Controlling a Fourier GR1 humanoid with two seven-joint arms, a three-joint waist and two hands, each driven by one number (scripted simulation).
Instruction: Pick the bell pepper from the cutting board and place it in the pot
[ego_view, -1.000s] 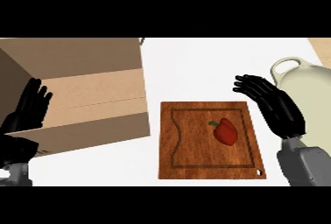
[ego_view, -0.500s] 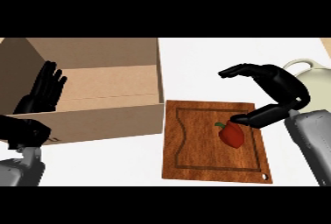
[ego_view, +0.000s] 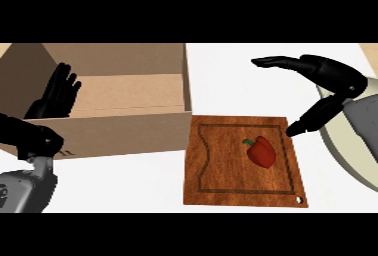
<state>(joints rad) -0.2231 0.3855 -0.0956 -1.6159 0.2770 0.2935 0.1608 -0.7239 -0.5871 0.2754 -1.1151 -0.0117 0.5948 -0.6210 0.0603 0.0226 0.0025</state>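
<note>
A red bell pepper with a green stem lies on the right half of the wooden cutting board. My right hand hovers open above the board's upper right corner, fingers stretched to the left and thumb pointing down, its tip just right of the pepper and apart from it. The hand holds nothing. A cream pot shows at the right edge, largely hidden behind my right forearm. At the left, my left hand rests open with fingers up, inside the cardboard box.
A large open cardboard box stands left of the board, its front wall touching the board's upper left corner. White counter shows behind the board and below the box.
My right hand swung from flat beside the board to arched over the pepper, then drew slightly right and up. The view shifted, so the box sits further right. The pepper stays put.
</note>
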